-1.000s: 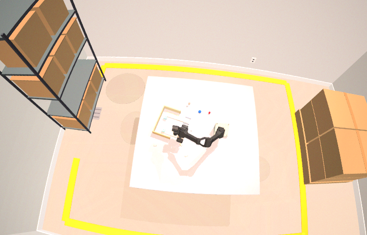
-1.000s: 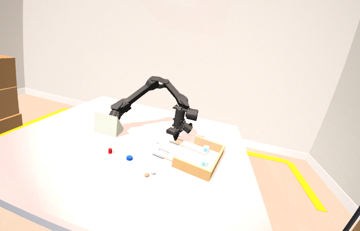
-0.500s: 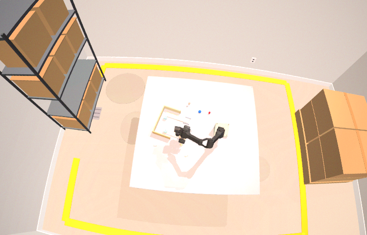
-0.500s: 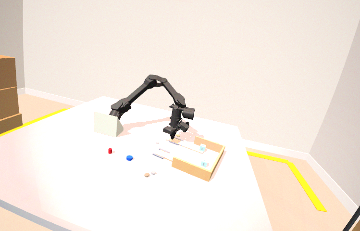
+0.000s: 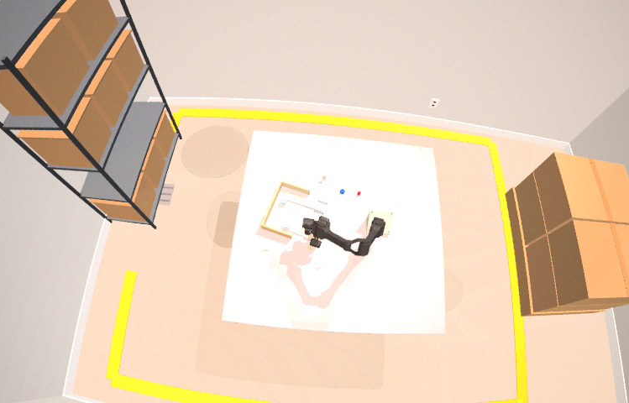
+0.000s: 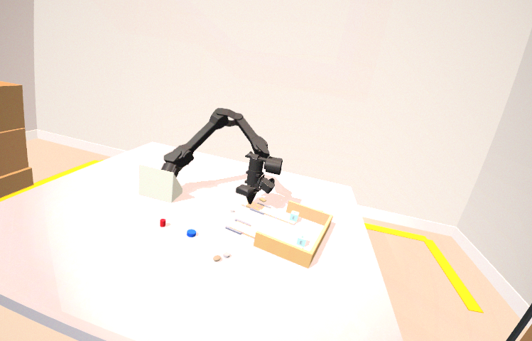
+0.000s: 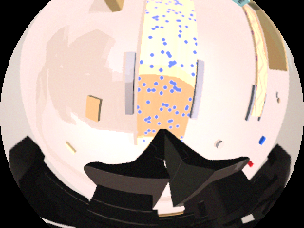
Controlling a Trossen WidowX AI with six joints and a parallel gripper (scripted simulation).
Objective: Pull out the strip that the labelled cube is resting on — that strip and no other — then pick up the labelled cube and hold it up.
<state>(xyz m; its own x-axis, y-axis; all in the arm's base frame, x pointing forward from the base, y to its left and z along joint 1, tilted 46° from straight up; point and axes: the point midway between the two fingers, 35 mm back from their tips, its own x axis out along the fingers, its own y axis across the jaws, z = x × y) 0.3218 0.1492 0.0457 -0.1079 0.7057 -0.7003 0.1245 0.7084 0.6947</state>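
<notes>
My gripper point(image 6: 250, 202) point(image 7: 162, 132) is shut, with its tips low at the outer end of the blue-dotted strip point(image 7: 166, 47); contact is unclear. The strip has an orange band and runs between two grey rails point(image 7: 129, 83) point(image 7: 198, 89). A pale teal cube point(image 6: 294, 216) point(image 5: 285, 227) stands at its far end, inside the wooden frame point(image 6: 283, 248) point(image 5: 271, 206). Another teal cube point(image 6: 301, 241) point(image 5: 282, 201) point(image 7: 240, 1) stands at the far end of the second strip point(image 7: 258, 62). Both cubes show faint marks; I cannot read them.
A red cylinder point(image 5: 359, 193) point(image 6: 163, 222) and a blue disc point(image 5: 342, 191) point(image 6: 190, 233) lie on the base side of the frame. A tan block point(image 7: 93, 108) lies beside the dotted strip. Small discs point(image 6: 216, 258) point(image 6: 226, 254) lie outside the frame.
</notes>
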